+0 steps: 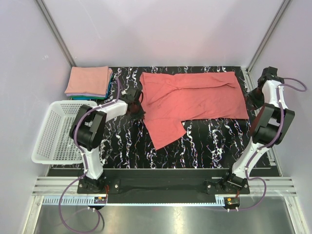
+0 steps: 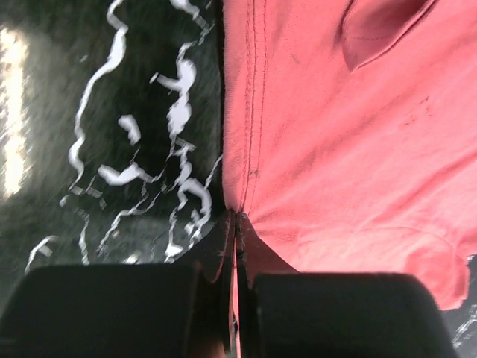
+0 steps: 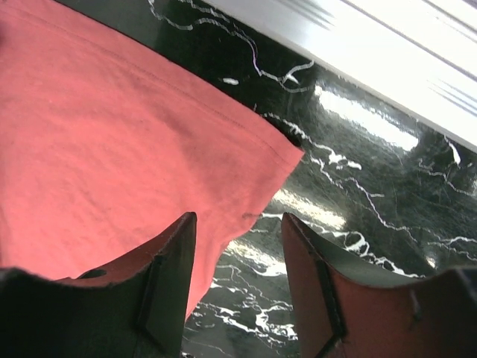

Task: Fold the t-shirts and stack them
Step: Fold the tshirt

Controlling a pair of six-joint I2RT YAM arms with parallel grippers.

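A coral-red t-shirt (image 1: 195, 95) lies spread out on the black marbled table (image 1: 209, 139), with one sleeve pointing toward the near edge. My left gripper (image 1: 140, 103) is at the shirt's left edge. The left wrist view shows this gripper (image 2: 236, 218) shut, with the shirt's (image 2: 335, 134) hemmed edge pinched between its jaws. My right gripper (image 1: 252, 96) hovers at the shirt's right edge. In the right wrist view it (image 3: 238, 220) is open just over the shirt's (image 3: 112, 127) corner, holding nothing. Folded t-shirts (image 1: 89, 81) are stacked at the back left, salmon pink on top of teal.
A white mesh basket (image 1: 58, 131) stands on the table's left side, next to my left arm. A metal rail (image 3: 387, 52) borders the table close beside my right gripper. White walls enclose the back and both sides.
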